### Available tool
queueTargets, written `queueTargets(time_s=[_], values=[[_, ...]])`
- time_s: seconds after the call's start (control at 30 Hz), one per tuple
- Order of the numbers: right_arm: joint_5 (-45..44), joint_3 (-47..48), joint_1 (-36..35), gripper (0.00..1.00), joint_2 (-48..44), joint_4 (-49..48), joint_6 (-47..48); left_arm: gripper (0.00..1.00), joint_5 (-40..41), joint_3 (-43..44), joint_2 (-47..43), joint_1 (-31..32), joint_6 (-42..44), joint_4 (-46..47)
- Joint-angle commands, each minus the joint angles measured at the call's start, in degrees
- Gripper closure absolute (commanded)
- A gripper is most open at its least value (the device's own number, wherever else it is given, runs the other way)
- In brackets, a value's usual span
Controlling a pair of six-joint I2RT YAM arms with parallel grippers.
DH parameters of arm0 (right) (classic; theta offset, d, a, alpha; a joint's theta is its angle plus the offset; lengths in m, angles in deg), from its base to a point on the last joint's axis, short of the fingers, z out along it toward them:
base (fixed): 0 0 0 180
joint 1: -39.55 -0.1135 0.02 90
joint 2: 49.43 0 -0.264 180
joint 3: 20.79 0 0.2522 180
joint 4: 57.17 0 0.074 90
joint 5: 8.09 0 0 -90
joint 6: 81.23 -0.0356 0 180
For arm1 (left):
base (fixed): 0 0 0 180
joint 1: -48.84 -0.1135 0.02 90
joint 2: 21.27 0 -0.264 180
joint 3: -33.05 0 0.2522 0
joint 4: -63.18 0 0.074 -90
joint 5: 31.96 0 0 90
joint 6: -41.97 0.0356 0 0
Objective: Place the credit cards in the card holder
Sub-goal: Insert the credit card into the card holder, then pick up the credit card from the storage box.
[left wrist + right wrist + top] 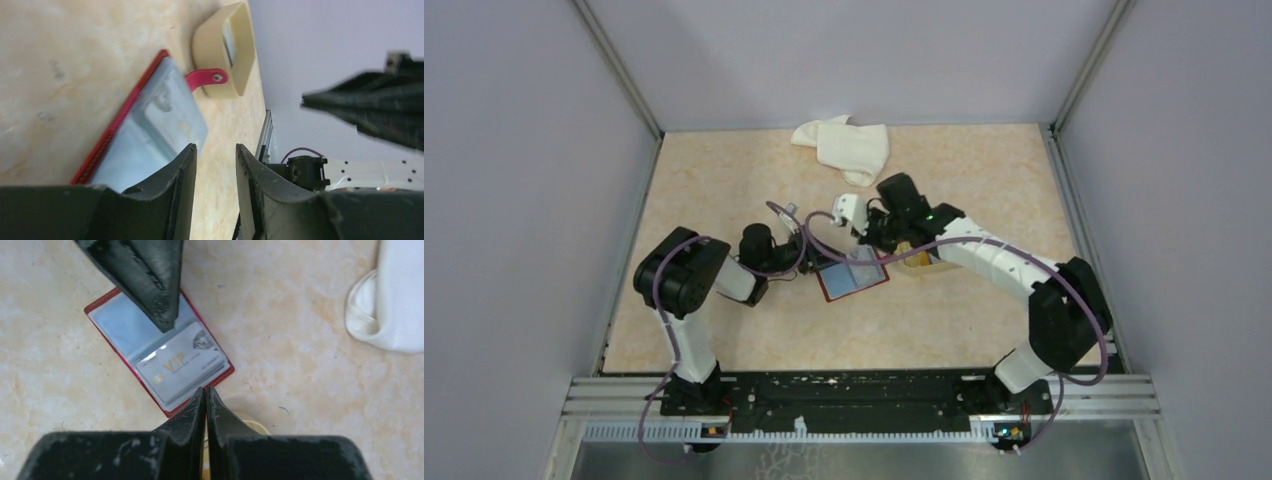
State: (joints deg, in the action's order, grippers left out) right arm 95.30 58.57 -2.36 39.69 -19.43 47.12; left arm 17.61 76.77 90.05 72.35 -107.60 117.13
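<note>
Beige marbled surface (724,335) is carrying everything, with both grippers working over its middle. White cloth (844,148) is lying at the far edge, well apart and not interfering. Beige tray (215,55) is sitting just beside the holder. Something grey is showing inside it, maybe more cards, can't tell. Red holder (120,330) is lying open and flat mid-surface, clear sleeves facing up, its snap tab (207,78) lying against the tray wall. VIP card (182,365) is lying in the sleeve nearest the right gripper and looking about seated.

Left gripper (216,150) is standing partly open with nothing between its fingers, its tip hanging over the holder's other page. Contact there is unclear. Right gripper (206,392) is closed on nothing, hovering at the holder's edge by the tray.

Likely step: seating this card, or fetching the next one. Doing it well means pinning the bare page flat and sliding the card along the sleeve rather than pressing down.

In the way: the tab and tray are crowding the right gripper, and the two grippers are sitting close together.
</note>
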Motion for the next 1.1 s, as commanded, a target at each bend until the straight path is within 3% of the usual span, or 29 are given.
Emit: queueTargets(time_s=[0.0,0.13,0.23,0.3,0.37,0.43,0.47,0.5,0.6,0.77,1.07], values=[[15.1,3.2,9.3,0.98,-7.2,1.1,-3.7,0.60,-0.5,-1.3,-8.7,0.2,7.7,-2.2],[26.1,1.4,19.9,0.85,-12.3,-2.9,-9.4,0.60,2.1,-2.1,-19.2,0.2,19.2,-12.4],[33.4,-1.4,27.7,0.63,-15.3,-9.4,-16.0,0.59,7.5,-3.3,-28.7,0.2,28.4,-21.0],[38.1,-3.3,32.4,0.47,-15.9,-13.1,-20.8,0.52,12.4,-4.7,-34.9,0.2,33.0,-24.9],[41.5,-3.9,34.4,0.38,-14.6,-14.0,-24.3,0.41,18.2,-6.6,-41.5,0.2,35.6,-28.6],[43.7,-1.8,34.9,0.36,-11.9,-9.5,-24.0,0.23,23.0,-9.0,-45.7,0.2,39.1,-29.1],[44.4,-0.3,34.9,0.36,-10.2,-6.4,-23.7,0.07,25.5,-10.3,-47.1,0.1,40.3,-28.5],[45.1,1.2,35.0,0.36,-8.3,-3.8,-23.6,0.02,28.4,-11.8,-48.2,0.1,40.4,-27.7],[46.4,2.0,35.4,0.36,-3.5,-1.2,-25.0,0.01,33.8,-14.6,-49.3,0.0,39.4,-26.7],[39.7,-1.5,37.4,0.36,0.6,-0.8,-23.1,0.01,31.9,-15.1,-48.7,0.0,37.8,-26.5],[31.5,0.7,38.4,0.37,7.6,4.4,-20.5,0.01,30.0,-15.6,-49.5,0.1,37.0,-26.6]])
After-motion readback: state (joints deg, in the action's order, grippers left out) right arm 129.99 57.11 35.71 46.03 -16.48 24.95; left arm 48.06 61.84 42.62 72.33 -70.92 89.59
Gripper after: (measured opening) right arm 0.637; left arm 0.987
